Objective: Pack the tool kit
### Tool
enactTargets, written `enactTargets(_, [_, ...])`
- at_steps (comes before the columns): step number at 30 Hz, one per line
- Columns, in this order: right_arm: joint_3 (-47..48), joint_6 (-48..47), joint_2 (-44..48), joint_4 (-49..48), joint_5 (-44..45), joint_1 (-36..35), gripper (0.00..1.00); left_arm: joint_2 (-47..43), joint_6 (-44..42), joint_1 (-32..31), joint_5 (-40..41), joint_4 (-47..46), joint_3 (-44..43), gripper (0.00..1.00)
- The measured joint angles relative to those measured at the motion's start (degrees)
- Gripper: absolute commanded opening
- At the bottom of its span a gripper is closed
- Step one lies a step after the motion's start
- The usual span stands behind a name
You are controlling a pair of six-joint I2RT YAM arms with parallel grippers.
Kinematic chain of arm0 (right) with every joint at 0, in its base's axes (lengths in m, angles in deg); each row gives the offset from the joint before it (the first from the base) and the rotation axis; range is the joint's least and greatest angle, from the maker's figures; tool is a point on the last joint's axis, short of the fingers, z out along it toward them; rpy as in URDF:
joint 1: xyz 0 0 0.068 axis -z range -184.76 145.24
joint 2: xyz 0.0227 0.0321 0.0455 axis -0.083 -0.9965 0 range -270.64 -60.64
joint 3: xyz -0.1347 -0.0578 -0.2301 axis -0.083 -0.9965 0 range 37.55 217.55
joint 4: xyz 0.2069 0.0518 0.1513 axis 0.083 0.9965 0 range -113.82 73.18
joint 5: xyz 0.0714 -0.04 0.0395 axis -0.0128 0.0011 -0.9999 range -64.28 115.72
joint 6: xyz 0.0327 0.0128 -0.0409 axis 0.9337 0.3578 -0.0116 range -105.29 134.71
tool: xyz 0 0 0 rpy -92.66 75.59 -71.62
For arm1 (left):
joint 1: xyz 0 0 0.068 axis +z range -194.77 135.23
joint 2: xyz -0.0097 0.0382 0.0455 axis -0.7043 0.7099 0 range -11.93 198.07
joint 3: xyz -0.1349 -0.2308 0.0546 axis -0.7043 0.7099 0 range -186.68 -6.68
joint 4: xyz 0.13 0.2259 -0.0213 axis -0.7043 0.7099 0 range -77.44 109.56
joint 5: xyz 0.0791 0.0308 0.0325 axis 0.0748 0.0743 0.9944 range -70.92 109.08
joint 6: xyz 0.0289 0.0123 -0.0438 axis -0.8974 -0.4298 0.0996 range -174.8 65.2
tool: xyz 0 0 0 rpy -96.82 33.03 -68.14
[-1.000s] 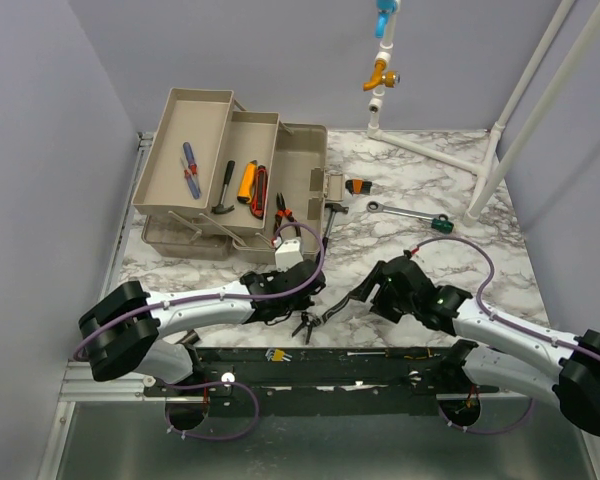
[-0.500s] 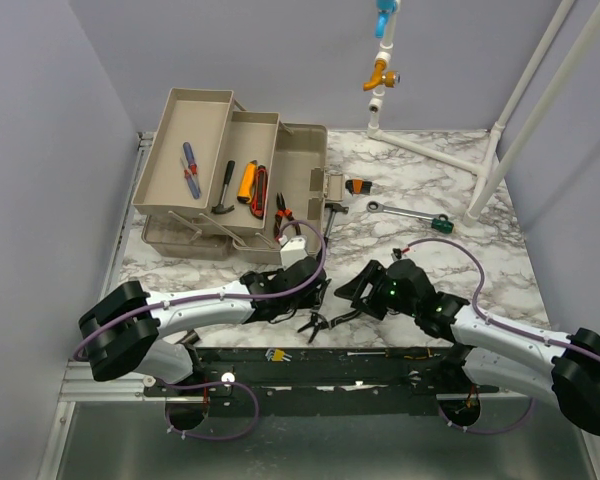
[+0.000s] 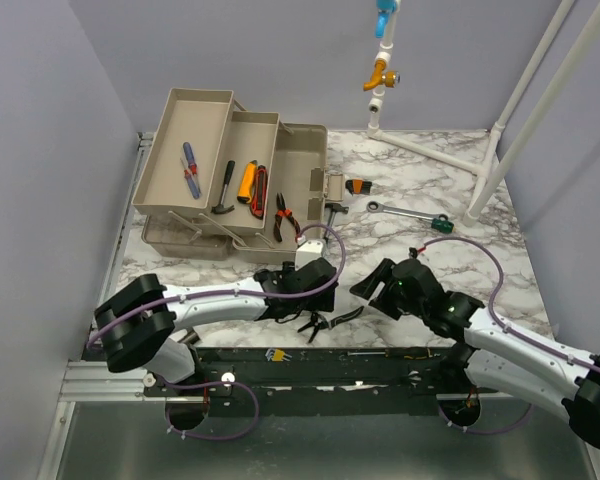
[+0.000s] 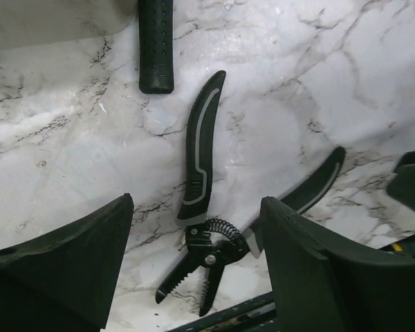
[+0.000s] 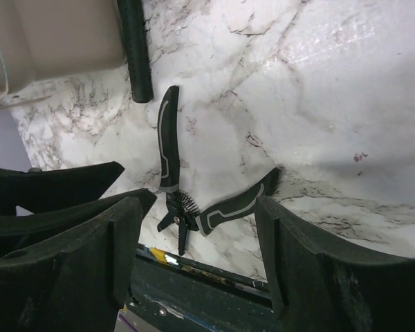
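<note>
A pair of black spring-loaded pliers with grey-striped handles [image 3: 325, 322] lies flat on the white marble surface [image 3: 430, 180], close to the near edge and between the two arms. Its handles are splayed wide. One points back toward the open beige metal toolbox [image 3: 195, 120] and the other points out to the right, while the short toothed jaws face the near edge.

The left claw [image 4: 195, 204] hangs above the pliers with its fingers spread apart, one on either side of the pivot spring, pinching nothing. The right claw [image 5: 202, 200] is likewise spread and empty, and the pliers show between its fingers in its wrist view.

A black dimpled tool handle [image 4: 155, 45] lies just beyond the tip of the rear pliers handle, apart from it, by the toolbox corner. Further back on the right rests a silver ratchet wrench with a green grip [image 3: 410, 215]. The toolbox trays hold a small hammer [image 3: 224, 188], an orange utility knife [image 3: 246, 181] and other hand tools.
</note>
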Motion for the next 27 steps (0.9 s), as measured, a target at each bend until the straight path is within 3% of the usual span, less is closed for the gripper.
enactTargets(11, [-0.1, 1.0, 10.1, 5.6, 4.3, 0.0, 0.71, 11.8, -7.2, -0.8, 0.2, 5.8, -7.9, 0.58])
enactTargets(13, [-0.1, 1.0, 11.4, 5.9, 4.7, 0.0, 0.71, 13.4, -7.6, -1.3, 0.9, 7.2, -9.2, 0.49])
enactTargets(20, [-0.1, 1.0, 12.2, 8.0, 5.8, 0.0, 0.71, 16.2, -7.2, -2.1, 1.9, 10.4, -11.3, 0.34])
enactTargets(22, [-0.1, 1.0, 12.2, 8.3, 5.8, 0.0, 0.71, 17.1, -6.5, -2.1, 2.0, 11.6, -12.4, 0.25])
enactTargets(25, [-0.1, 1.0, 12.1, 8.4, 5.8, 0.0, 0.71, 18.2, -5.8, -2.4, 1.9, 12.2, -13.6, 0.0])
enactTargets(27, [-0.1, 1.0, 12.1, 8.5, 5.8, 0.0, 0.71, 18.2, -5.7, -2.4, 1.9, 12.0, -13.6, 0.0])
